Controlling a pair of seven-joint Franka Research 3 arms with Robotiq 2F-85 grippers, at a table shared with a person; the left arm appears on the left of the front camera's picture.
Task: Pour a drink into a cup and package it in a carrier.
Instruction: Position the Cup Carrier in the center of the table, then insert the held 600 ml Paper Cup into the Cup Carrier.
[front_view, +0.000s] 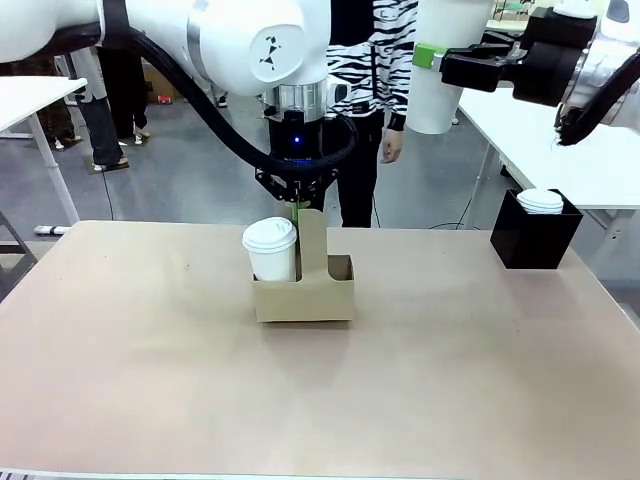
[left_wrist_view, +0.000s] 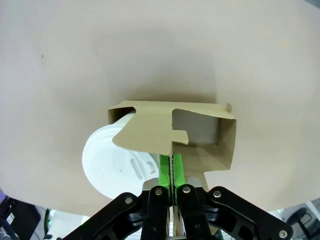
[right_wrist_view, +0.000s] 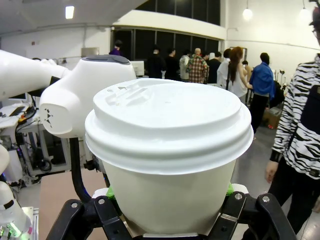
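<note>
**Lidded cup held ready above a half-filled carrier.** The tan table (front_view: 150, 380) lies well below the right claw (front_view: 430, 57) and directly beneath the left claw (front_view: 296, 208), and it bears the carrier (front_view: 320, 298) at its middle. A person (front_view: 375, 60) stands beyond both claws at the far edge, one hand hanging down, apparently waiting rather than taking part. The left claw points straight down with its jaws pressed together on the carrier's upright handle (left_wrist_view: 150, 132), the green pads (left_wrist_view: 164, 172) pinching the thin cardboard from either side. This grip probably steadies the carrier, or readies it for lifting. The right claw, raised high and turned sideways, is clamped about the body of the held cup (right_wrist_view: 170, 145), which is kept upright so that a drink inside would not spill; the lid hides the contents. The seated cup (front_view: 270, 250) stands in the slot just to one side of the left claw's pinch. The empty slot (left_wrist_view: 200, 132) on the other side is judged to be the held cup's destination. A black box (front_view: 535, 245) topped with spare lids (front_view: 541, 201) stands below the right claw.
</note>
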